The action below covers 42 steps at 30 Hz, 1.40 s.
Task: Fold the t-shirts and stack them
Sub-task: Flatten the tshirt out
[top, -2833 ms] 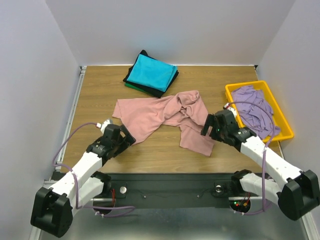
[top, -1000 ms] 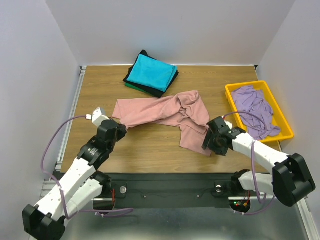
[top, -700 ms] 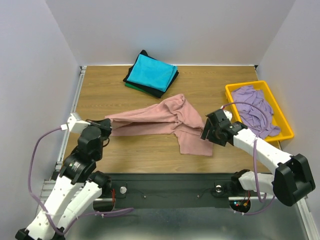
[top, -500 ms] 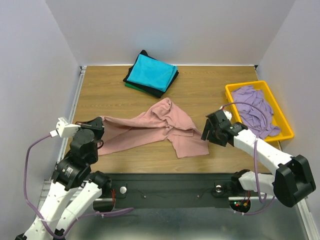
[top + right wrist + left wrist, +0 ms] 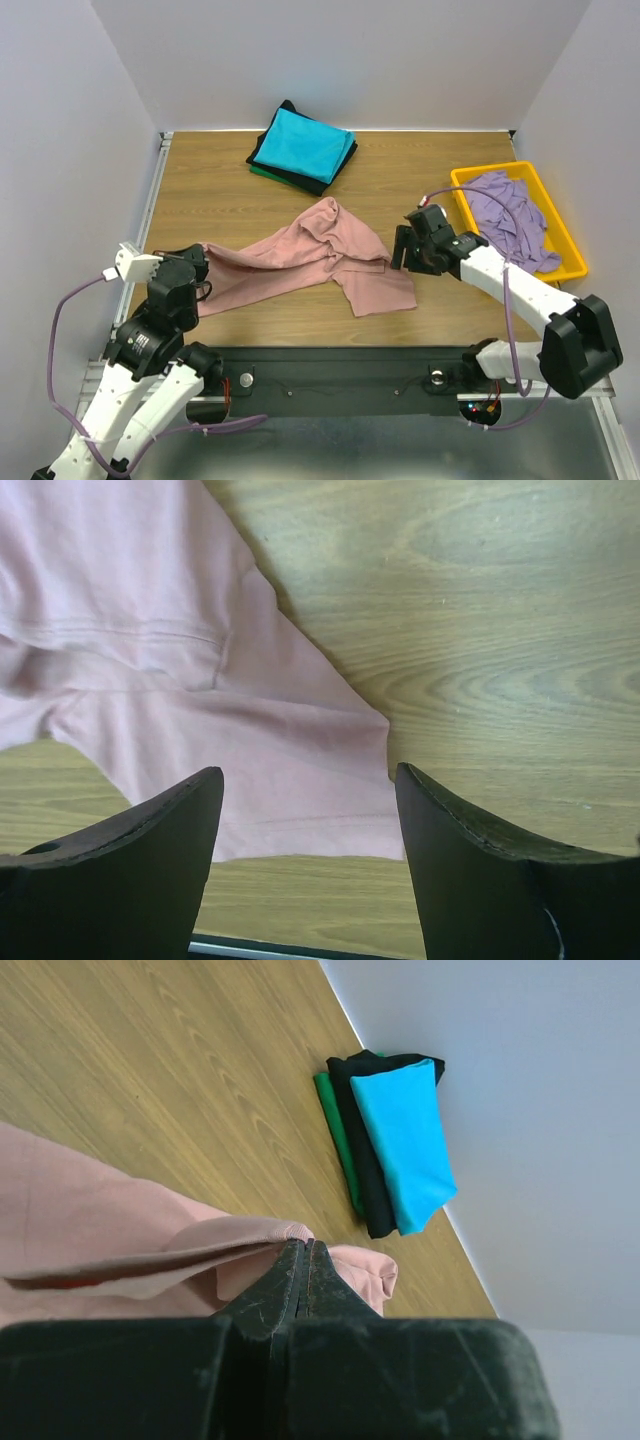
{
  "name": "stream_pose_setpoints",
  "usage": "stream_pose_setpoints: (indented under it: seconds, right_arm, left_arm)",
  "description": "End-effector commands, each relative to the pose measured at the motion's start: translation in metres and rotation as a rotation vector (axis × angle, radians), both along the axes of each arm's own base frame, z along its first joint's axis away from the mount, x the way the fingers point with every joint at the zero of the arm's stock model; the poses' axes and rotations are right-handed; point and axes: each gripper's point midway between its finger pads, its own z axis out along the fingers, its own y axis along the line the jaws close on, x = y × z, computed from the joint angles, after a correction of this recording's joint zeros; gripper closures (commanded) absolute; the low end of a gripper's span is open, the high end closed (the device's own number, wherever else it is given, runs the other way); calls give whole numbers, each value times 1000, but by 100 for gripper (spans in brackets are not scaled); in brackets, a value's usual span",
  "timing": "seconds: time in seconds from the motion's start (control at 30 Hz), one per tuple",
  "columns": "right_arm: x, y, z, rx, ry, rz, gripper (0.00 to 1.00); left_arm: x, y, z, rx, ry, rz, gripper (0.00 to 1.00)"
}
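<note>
A dusty-pink t-shirt lies crumpled and stretched across the middle of the wooden table. My left gripper is shut on its left edge; in the left wrist view the pink cloth comes out from between the closed fingertips. My right gripper hovers open just right of the shirt, above its lower right corner, holding nothing. A folded stack with a turquoise t-shirt on top of black and green ones sits at the back. A lavender t-shirt lies heaped in the yellow tray.
The yellow tray stands at the right edge of the table, close behind my right arm. The folded stack lies beyond the pink shirt in the left wrist view. White walls close in the table on three sides.
My left gripper has dragged the pink shirt's left edge leftward and toward the near edge, stretching the cloth out. My right gripper has moved slightly left.
</note>
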Motion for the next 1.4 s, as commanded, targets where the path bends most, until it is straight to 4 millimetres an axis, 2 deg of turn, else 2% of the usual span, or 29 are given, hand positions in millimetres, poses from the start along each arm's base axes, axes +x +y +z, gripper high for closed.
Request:
stream_pose_setpoints:
  seconds: [0.0,0.1,0.13,0.23,0.33,0.53,0.6,0.63,0.67,0.7,0.73,0.77,0.83,0.87,0.93,0.97,1.07,1.13,1.17,1.2,1.3,1.33,1.37]
  right_arm:
    - [3,5,-10,-34,12,50,25]
    - [13,7,-13,-89,13,68,25]
    - [21,7,-8,-114,-13,73,25]
    - [36,8,-15,-176,-15,102,22]
    - [49,16,-28,-208,-3,145,22]
    - [76,37,-26,-214,-80,240,24]
    - [83,45,-21,-196,-112,262,37]
    - [84,47,-18,-188,-128,276,47]
    - [88,52,-13,-167,-159,278,79]
    - [89,52,-11,-160,-166,265,91]
    - [91,49,0,-150,-194,227,100]
    - [91,48,8,-138,-212,206,100]
    - [92,37,26,-141,-265,130,100]
    - [89,31,49,-115,-316,88,100]
    - [84,12,76,-107,-374,-33,100]
    - [75,-6,102,-110,-419,-98,100]
    - [56,-30,133,-79,-468,-202,100]
    - [35,-58,152,-80,-491,-304,100]
    - [21,-69,147,-111,-452,-320,100]
    - [13,-81,154,-117,-465,-359,100]
    - [-7,-98,139,-143,-419,-419,100]
    - [-10,-100,132,-151,-400,-421,100]
    - [-16,-103,112,-175,-355,-429,100]
  left_arm:
    - [0,8,3,-4,-28,47,100]
    - [3,5,2,3,-17,35,100]
    - [3,5,0,7,-9,34,100]
    - [3,5,0,6,-10,34,100]
    - [3,5,1,7,-15,32,100]
    - [4,4,-1,12,-8,32,100]
    - [6,4,-2,14,-4,34,100]
    - [6,4,-2,15,-3,37,100]
    - [7,4,-2,15,-2,37,100]
    - [6,4,-2,16,0,39,100]
    - [6,6,3,10,-11,47,100]
    - [5,7,5,8,-14,52,100]
    - [2,10,16,-5,-35,68,100]
    - [0,14,20,-8,-47,81,100]
    - [-5,21,35,-21,-82,107,100]
    - [-9,25,38,-35,-89,123,100]
    - [-19,37,52,-68,-133,173,100]
    - [-25,42,57,-85,-161,187,100]
    - [-27,44,57,-95,-175,193,100]
    - [-26,43,55,-112,-184,196,100]
    - [-19,40,37,-107,-150,206,100]
    - [-17,39,31,-97,-135,211,100]
    - [-11,40,18,-89,-106,241,100]
